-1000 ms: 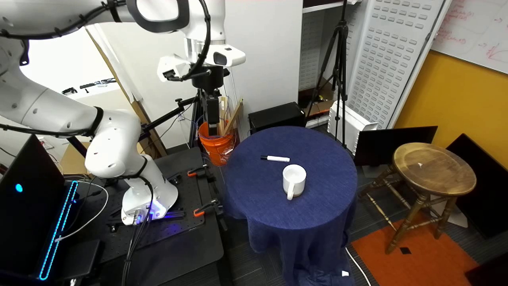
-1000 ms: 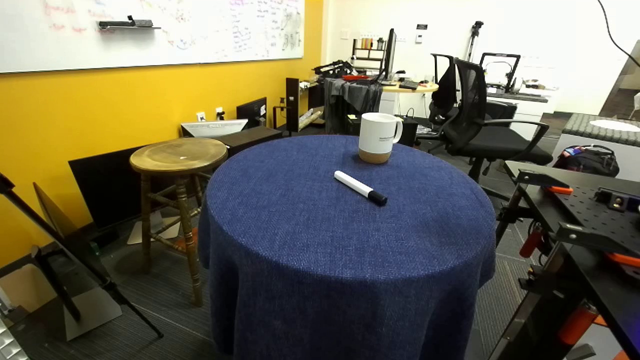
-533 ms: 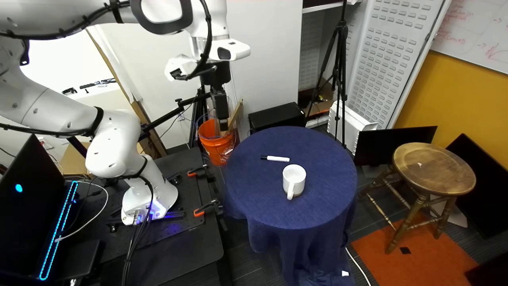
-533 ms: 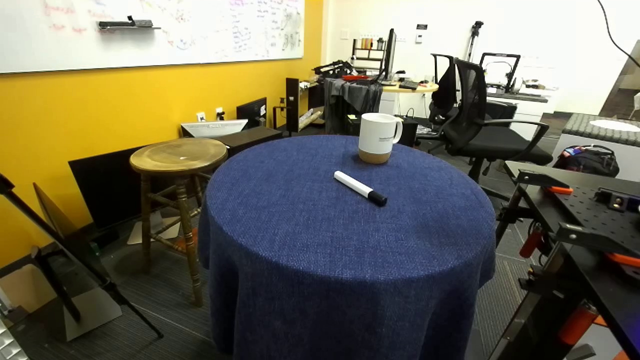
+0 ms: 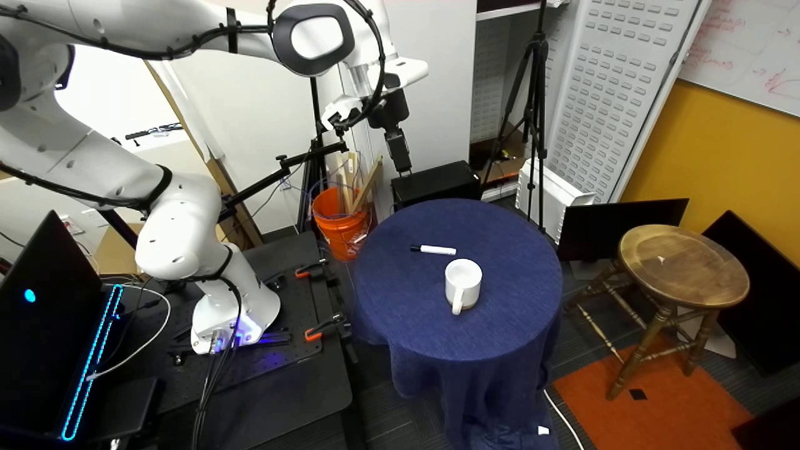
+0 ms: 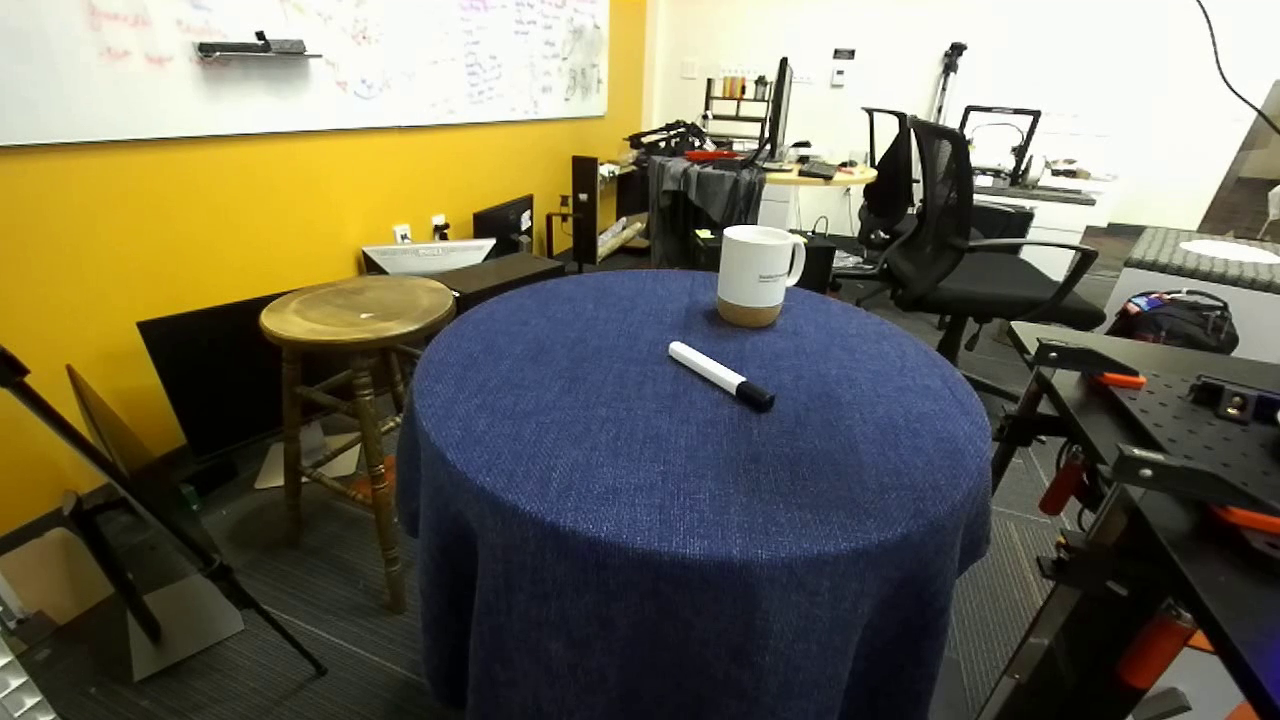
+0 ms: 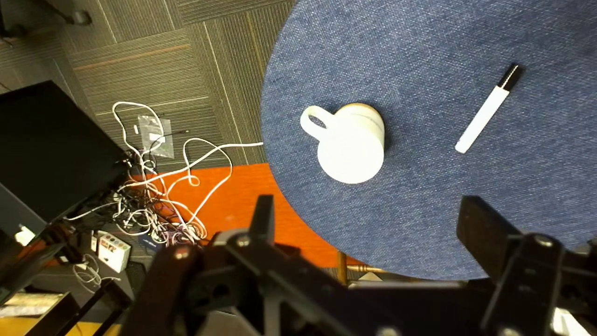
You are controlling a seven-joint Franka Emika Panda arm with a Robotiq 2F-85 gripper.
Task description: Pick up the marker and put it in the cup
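Observation:
A white marker with a black cap lies flat on the round table with the blue cloth. It also shows in an exterior view and in the wrist view. A white mug with a cork base stands upright beside the marker, apart from it; it shows in an exterior view and in the wrist view. My gripper is open and empty, its fingertips wide apart. In an exterior view the gripper hangs high near the table's back left edge, away from marker and mug.
An orange bucket with wood pieces and a black box stand behind the table. A black tripod stands at the back. A wooden stool is beyond the table. The robot's black bench is beside the table.
My arm and gripper have swung to the right in an exterior view, from over the orange bucket to over the black box, and the gripper has tilted. The marker and mug have not moved.

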